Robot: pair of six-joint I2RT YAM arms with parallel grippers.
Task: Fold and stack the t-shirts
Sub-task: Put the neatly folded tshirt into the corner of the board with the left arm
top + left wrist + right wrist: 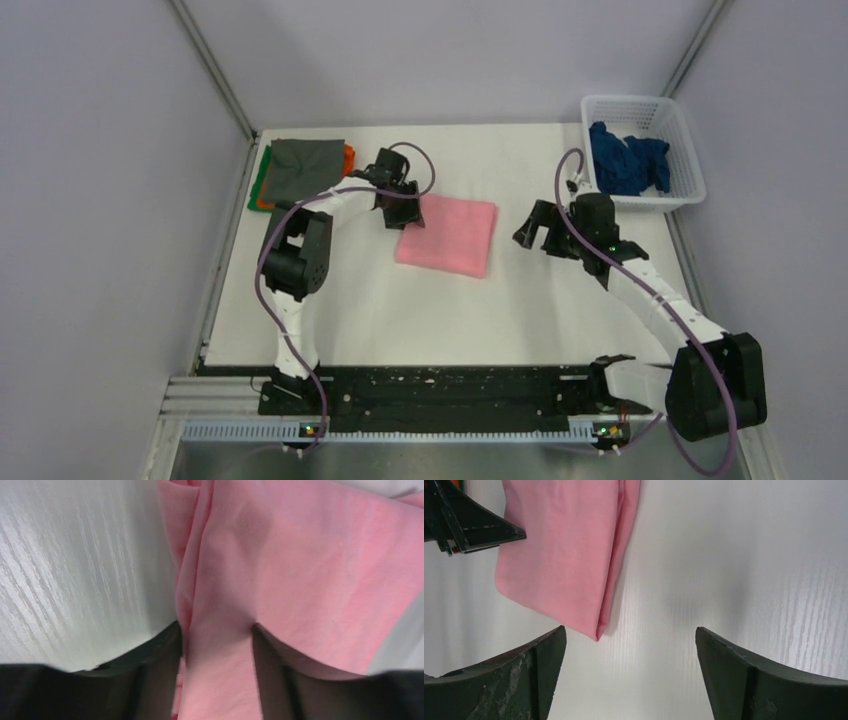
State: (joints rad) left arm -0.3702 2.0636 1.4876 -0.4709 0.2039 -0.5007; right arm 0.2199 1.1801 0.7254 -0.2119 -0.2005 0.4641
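A folded light pink t-shirt [450, 235] lies on the white table in the middle. My left gripper [405, 213] is at its left edge, half open and closing on a fold of the pink cloth [310, 570], which runs between the fingers [215, 630]. My right gripper [535, 232] is open and empty, above the bare table just right of the pink shirt [559, 555]; its jaws [630, 635] stand wide apart. A stack of folded shirts sits at the back left: grey [305, 165] on top, with orange [349, 155] and green [258, 185] edges showing. A crumpled dark blue t-shirt [628, 160] lies in the basket.
The white mesh basket [690, 150] stands at the back right corner. Grey walls close in the table on the left, back and right. The left gripper's finger [469, 525] shows at the top left of the right wrist view.
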